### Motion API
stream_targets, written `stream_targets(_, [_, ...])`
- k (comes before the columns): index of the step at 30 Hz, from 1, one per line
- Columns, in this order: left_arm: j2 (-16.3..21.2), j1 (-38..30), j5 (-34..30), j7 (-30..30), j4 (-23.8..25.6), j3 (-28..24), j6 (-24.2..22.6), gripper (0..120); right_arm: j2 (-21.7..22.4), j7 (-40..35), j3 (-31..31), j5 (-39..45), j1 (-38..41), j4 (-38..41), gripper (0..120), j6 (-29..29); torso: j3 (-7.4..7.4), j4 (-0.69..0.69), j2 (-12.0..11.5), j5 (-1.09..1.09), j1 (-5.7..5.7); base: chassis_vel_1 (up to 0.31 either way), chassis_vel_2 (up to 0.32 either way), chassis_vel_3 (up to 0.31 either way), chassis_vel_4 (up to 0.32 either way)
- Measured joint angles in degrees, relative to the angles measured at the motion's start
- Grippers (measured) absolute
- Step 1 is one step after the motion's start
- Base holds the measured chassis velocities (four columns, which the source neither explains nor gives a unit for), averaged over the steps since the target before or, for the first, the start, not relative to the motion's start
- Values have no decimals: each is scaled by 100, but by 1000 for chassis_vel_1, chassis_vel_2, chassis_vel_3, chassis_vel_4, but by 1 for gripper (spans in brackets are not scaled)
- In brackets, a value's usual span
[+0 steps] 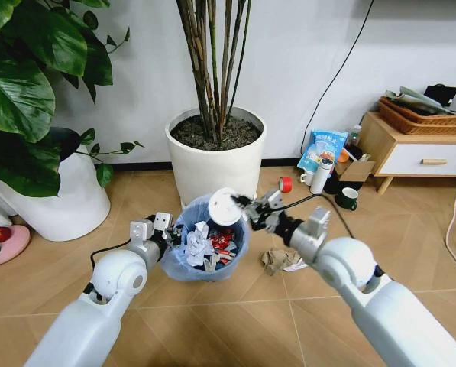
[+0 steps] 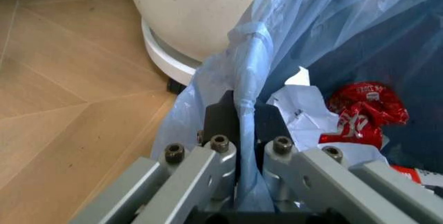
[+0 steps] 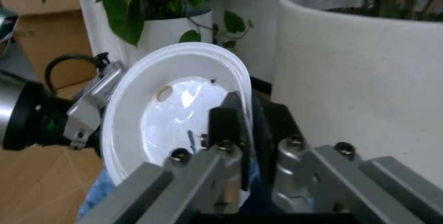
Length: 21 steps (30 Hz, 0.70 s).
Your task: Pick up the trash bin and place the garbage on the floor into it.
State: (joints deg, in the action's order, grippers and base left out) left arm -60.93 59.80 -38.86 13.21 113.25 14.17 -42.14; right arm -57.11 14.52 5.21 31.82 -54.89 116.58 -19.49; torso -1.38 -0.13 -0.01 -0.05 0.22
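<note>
Frankly, the weak spot is my left fingers point(image 2: 239, 130): they are pinched shut on the bin's point(image 1: 205, 248) thin blue bag point(image 2: 246, 79) at the rim, and I judge that crinkly plastic could slip or tear and let the bin tip or drop. My right fingers point(image 3: 242, 125) are clamped on the edge of a white disc point(image 1: 224, 206), held tilted over the bin's far rim; released badly, it could glance off the rim and land on the floor point(image 1: 52, 260). The bin hangs between my arms, just before the white plant pot point(image 1: 216, 157), with crumpled white paper point(image 2: 298, 115) and a red wrapper point(image 2: 363, 110) inside. A brown paper wad point(image 1: 279, 260) lies on the floor beside it.
</note>
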Motion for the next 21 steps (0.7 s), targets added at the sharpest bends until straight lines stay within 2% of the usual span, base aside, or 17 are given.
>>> stream_targets(6, [-21,-17,-9,38,-8,6,0,0,-28,12,-274,-35,133,-123,30,0,0,0,0,1,0,0,0,0,0])
stream_targets(8, [-25,-20,-9,41,-10,6,0,0,-37,12,-282,-37,134,-130,32,0,0,0,0,1,0,0,0,0,0])
stream_targets(11, [-45,-34,-9,48,-17,-7,0,0,-85,16,-292,-68,127,-170,49,1,0,0,1,1,0,0,0,0,0])
stream_targets(12, [-45,-34,-9,48,-17,-7,0,0,-85,16,-292,-68,127,-170,49,1,0,0,1,1,0,0,0,0,0])
stream_targets(13, [-54,-39,-9,57,-17,-22,0,0,-96,17,-291,-78,120,-177,53,2,0,0,1,0,0,0,0,0,0])
stream_targets(14, [-60,-46,-8,63,-17,-39,0,0,-103,19,-288,-84,114,-178,60,5,0,0,1,0,0,0,0,0,0])
stream_targets(16, [-64,-48,-6,70,-17,-49,0,0,-107,19,-267,-85,105,-175,63,8,0,0,1,1,0,0,0,0,0])
stream_targets(19, [-54,1,8,74,-8,-2,0,0,-149,-49,13,-83,21,-170,77,16,0,0,1,0,0,0,0,0,0])
stream_targets(21, [-50,16,12,75,-6,17,0,0,-153,-74,69,-83,1,-179,80,23,0,0,1,1,0,0,0,0,0])
